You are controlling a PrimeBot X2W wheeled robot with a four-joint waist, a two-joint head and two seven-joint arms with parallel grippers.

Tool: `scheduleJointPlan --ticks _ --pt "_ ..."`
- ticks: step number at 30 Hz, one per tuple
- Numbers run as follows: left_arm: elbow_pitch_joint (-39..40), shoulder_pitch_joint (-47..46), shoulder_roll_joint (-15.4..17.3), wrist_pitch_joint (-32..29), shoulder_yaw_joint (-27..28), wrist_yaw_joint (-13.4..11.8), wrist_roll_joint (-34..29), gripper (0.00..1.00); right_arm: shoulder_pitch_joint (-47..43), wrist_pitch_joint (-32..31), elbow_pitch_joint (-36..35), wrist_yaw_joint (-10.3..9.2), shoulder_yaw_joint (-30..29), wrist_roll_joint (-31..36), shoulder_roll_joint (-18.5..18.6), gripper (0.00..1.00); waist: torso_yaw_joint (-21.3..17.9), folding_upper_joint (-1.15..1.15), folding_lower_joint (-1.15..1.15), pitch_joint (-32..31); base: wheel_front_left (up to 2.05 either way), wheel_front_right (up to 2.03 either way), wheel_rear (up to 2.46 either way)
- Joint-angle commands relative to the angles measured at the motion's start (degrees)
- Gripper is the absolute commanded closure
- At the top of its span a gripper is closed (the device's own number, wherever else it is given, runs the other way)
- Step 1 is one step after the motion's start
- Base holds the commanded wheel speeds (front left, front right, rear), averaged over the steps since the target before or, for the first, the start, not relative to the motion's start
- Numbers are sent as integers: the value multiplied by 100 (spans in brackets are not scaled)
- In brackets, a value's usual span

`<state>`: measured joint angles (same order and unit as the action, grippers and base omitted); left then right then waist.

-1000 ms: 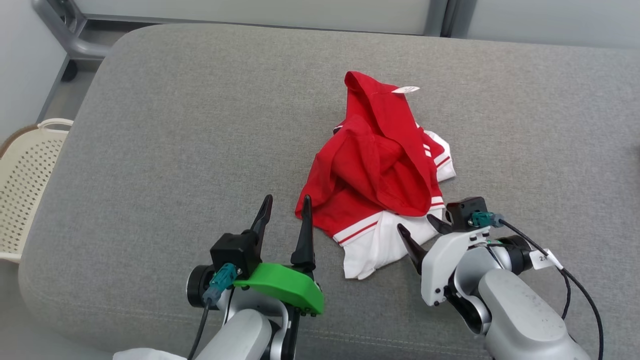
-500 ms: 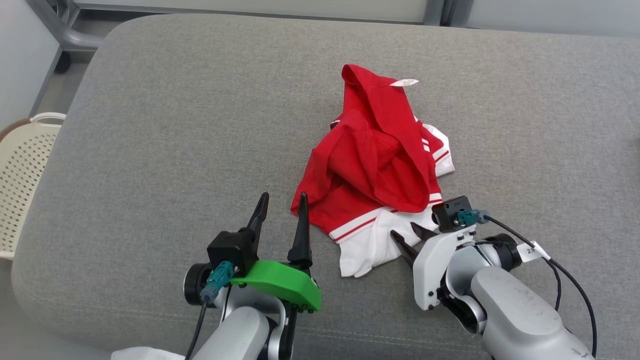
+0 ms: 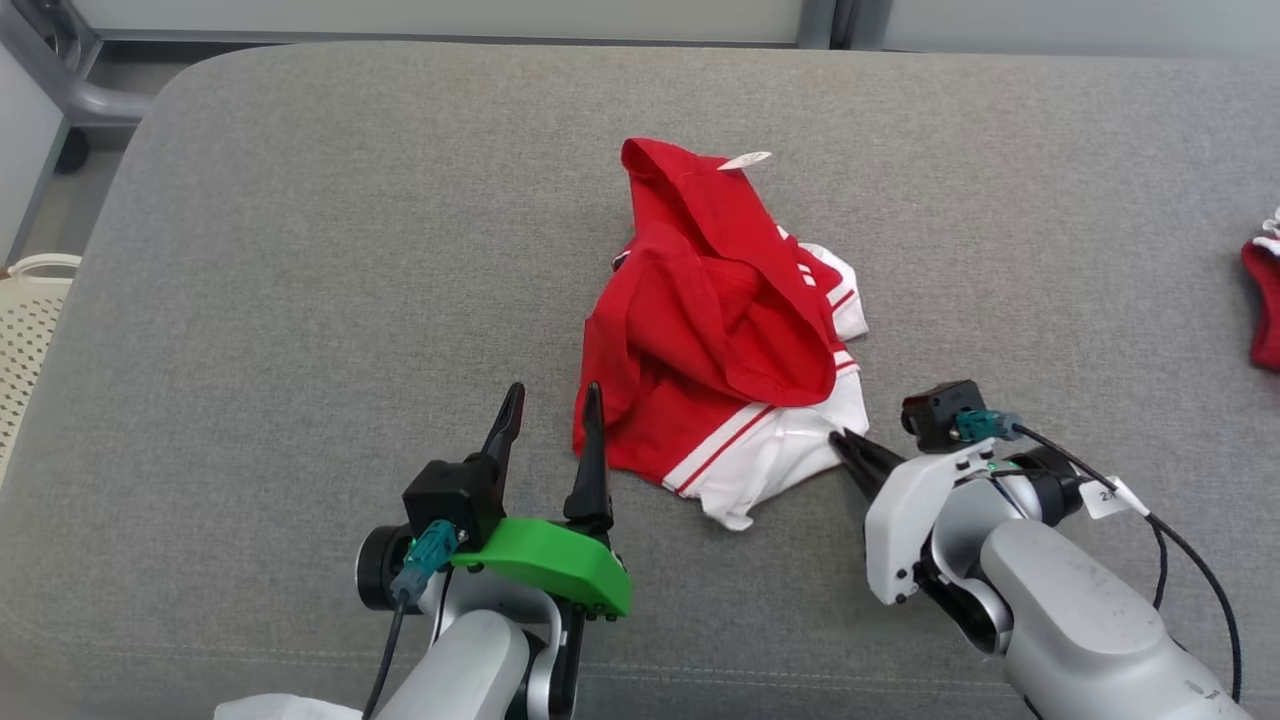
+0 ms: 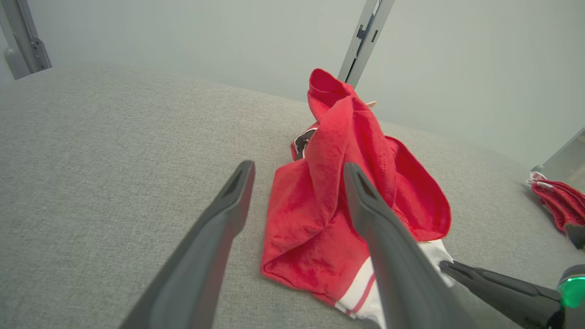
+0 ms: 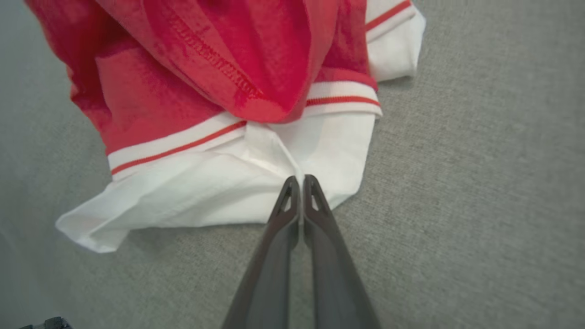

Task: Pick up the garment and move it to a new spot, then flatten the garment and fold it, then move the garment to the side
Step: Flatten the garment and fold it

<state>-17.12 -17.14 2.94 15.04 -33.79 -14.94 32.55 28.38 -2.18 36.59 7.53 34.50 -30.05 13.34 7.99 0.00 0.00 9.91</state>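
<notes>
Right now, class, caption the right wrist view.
The right gripper pinches the white edge of the garment on the grey cushion.

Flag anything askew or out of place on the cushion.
The garment lies crumpled in a heap on the cushion, its red part bunched over its white part and its tag sticking out at the far end. The right gripper is shut on the white edge. Another red item lies apart, far right.
</notes>
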Motion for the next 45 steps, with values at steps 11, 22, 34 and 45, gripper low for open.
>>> scheduleJointPlan --ticks 11,22,34,45 --pt "-66 92 1 9 -56 63 -35 0 -77 843 364 -9 -1134 287 377 100 -328 0 0 -9 0 0 0" --pt "10 -282 1 -17 -405 148 -111 0 -403 1585 1072 -9 -2407 691 -100 60 -767 0 0 60 0 0 0" --pt "686 -507 22 -756 -1047 22 125 0 -788 1742 773 -9 -3077 1050 -444 0 -1292 0 0 -176 0 0 0" --pt "219 -1101 239 -1701 -1409 -302 -341 0 -1287 1745 -147 -8 -3334 1421 -700 0 -1570 0 0 -338 0 0 0"
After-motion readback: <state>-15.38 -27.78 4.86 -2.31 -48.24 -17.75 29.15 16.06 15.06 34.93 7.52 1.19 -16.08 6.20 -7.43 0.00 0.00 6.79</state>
